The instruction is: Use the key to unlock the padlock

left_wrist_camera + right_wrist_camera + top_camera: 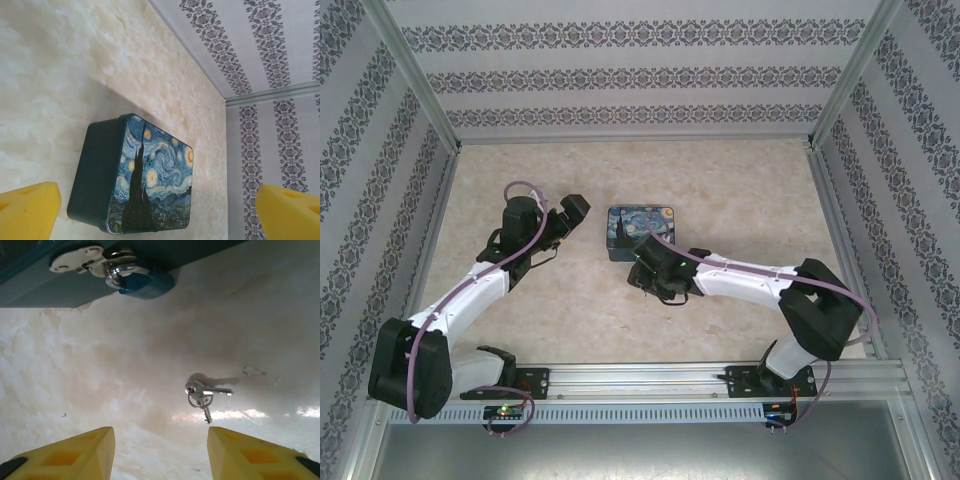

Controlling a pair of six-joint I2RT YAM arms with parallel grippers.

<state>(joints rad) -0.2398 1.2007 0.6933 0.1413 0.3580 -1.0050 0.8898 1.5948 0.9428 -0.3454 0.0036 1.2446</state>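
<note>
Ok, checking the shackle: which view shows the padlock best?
Right wrist: the padlock hangs on the hasp of the box, body and shackle sharp. Top external has the right arm over that side; left wrist faces the lid.

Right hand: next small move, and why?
Probably ease the right hand forward and down over the keys, then close. It is open and empty, and the keys lie loose on the table just ahead of it. The padlock hangs on the box hasp, so a key must be picked up first.
</note>
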